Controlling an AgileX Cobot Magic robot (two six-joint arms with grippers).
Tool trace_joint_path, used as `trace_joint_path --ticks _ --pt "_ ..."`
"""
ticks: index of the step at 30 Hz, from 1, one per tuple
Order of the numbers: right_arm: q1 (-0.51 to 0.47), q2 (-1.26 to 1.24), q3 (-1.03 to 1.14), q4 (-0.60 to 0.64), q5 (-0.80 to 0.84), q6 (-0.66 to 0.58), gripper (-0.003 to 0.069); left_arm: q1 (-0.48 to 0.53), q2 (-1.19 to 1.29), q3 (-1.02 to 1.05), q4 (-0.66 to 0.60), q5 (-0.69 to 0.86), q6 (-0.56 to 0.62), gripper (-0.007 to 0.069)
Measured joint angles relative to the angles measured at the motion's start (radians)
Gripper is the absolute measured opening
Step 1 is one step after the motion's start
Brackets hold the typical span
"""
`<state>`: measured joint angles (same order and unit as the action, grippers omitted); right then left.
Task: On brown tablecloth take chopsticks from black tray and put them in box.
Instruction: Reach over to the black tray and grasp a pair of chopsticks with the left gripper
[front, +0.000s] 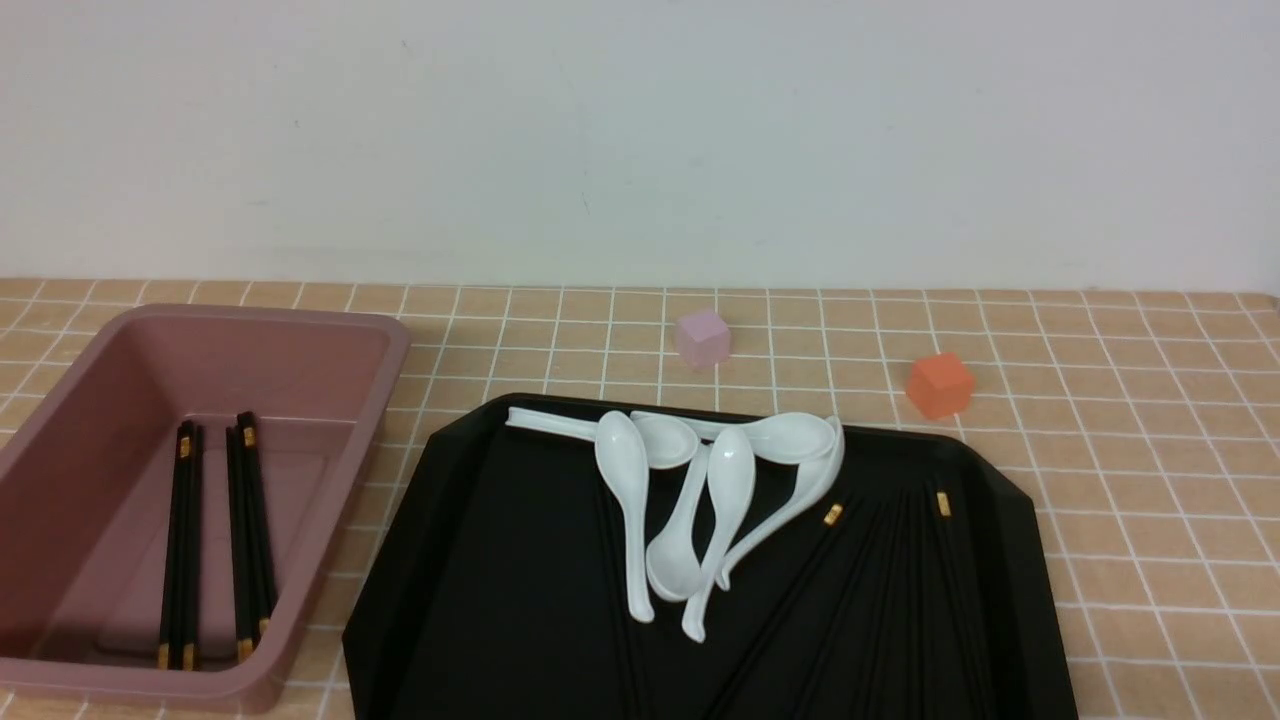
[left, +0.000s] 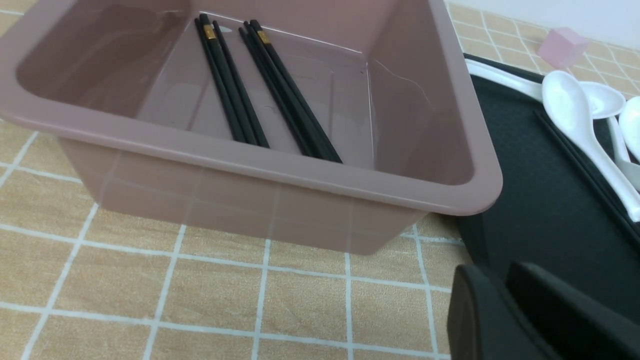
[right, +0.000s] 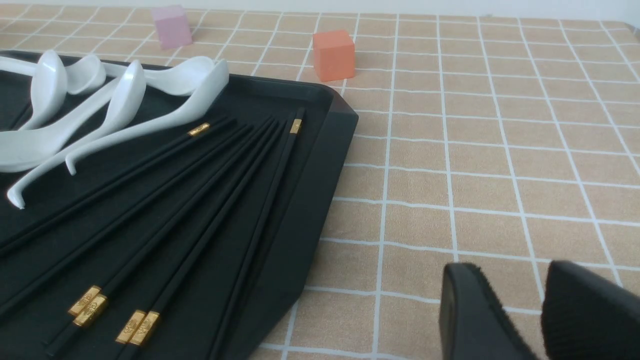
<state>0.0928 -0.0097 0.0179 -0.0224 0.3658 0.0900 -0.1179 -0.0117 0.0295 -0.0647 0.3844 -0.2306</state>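
On the counter (front: 1150, 480), the box (front: 395, 350) holding some chopsticks (front: 180, 540) sits left of the tray (front: 500, 560), where spoons (front: 625, 480) lie left of more chopsticks (right: 210, 200), cubes (front: 702, 338) behind.

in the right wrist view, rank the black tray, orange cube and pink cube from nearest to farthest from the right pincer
From the right pincer:
1. black tray: nearest, its edge lies toward the robot's left of the pincer.
2. orange cube: farther forward, just past the tray's far corner.
3. pink cube: farthest, behind the tray and further to the robot's left.
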Motion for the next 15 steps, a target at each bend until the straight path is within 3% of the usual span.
trace_joint_path --ticks 15 --pt "0.0 0.0 0.0 0.0 0.0 0.0 0.024 0.0 0.0 0.0 -0.012 0.0 -0.009 0.0108"
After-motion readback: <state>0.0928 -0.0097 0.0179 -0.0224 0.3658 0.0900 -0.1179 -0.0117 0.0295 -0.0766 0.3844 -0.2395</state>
